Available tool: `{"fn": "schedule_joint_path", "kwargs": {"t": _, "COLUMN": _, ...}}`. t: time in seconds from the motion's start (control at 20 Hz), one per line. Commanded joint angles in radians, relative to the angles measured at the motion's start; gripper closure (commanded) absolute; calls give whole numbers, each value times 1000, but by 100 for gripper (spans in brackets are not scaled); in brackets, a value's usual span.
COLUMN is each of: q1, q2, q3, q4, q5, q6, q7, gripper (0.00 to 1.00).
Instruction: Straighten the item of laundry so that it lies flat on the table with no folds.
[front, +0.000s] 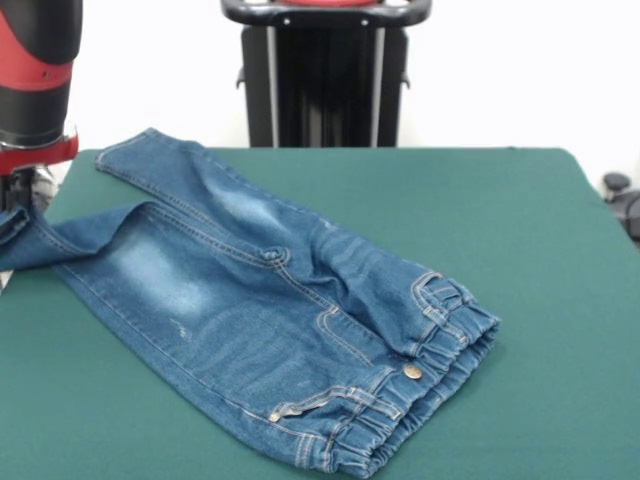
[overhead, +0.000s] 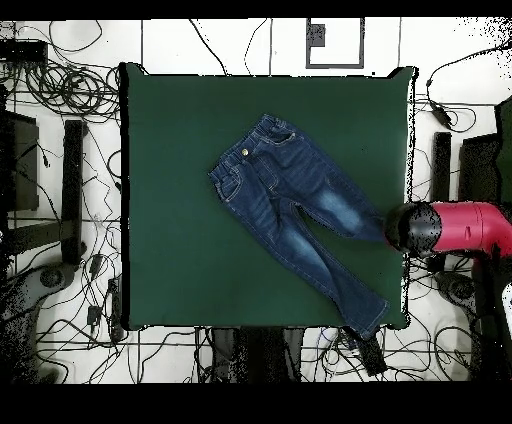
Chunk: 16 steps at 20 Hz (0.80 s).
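Observation:
The item of laundry (front: 270, 320) is a small pair of blue denim jeans lying spread on the green table (front: 520, 250), with the elastic waistband near the front and both legs running back to the left. One leg reaches the far left corner. The other leg's hem is held off the table's left edge under my gripper (front: 22, 195), which looks shut on it. From overhead the jeans (overhead: 290, 200) lie diagonally across the table (overhead: 170, 200). The red arm (overhead: 445, 228) covers that leg's end at the right edge, and the gripper itself is hidden under it.
The black pedestal (front: 325, 80) stands behind the table's far edge. Cables (overhead: 70, 120) and black stands lie on the floor around the table. A dark object (front: 622, 200) sits off the right side.

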Motion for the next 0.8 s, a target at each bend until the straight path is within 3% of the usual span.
{"fn": "schedule_joint_path", "kwargs": {"t": 0.05, "q1": 77, "q2": -15, "q3": -44, "q4": 122, "q5": -40, "q6": 57, "q7": -150, "gripper": 100}}
{"fn": "schedule_joint_path", "kwargs": {"t": 0.8, "q1": 107, "q2": -14, "q3": -97, "q4": 160, "q5": -34, "q6": 63, "q7": -182, "gripper": 100}}
